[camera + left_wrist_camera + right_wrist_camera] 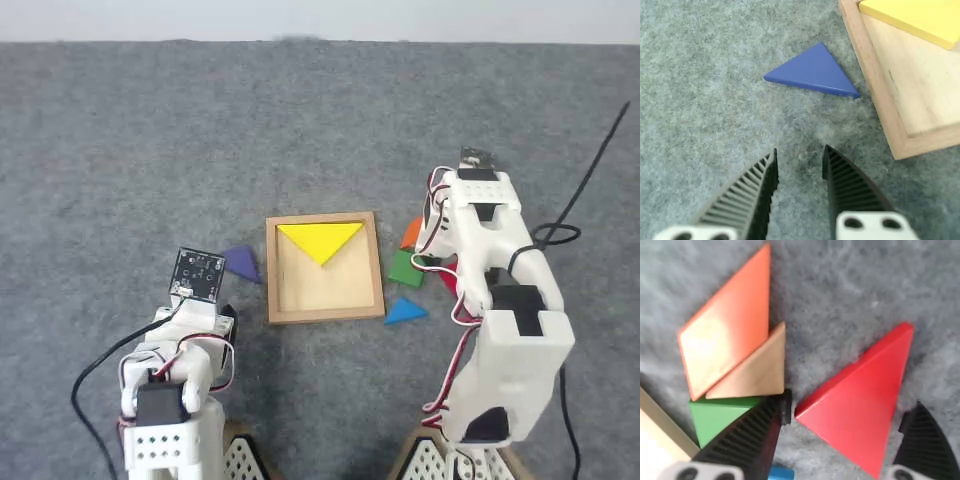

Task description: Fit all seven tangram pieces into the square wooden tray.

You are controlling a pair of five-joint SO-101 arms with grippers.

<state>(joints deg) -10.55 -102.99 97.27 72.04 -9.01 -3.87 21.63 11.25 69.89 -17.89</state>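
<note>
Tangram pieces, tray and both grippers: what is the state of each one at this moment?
wooden tray, holds one piece
yellow triangle, flat inside the tray
dark blue triangle, outside, beside the tray
orange parallelogram, outside the tray
plain wood triangle, outside, against the orange parallelogram
green piece, outside the tray
red triangle, outside, not gripped
light blue triangle, outside the tray
left gripper, open, empty
right gripper, open, astride the red triangle

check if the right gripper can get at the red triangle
Probably yes: the right gripper is open astride the red triangle, nothing covering it, though the green piece lies close by.
</note>
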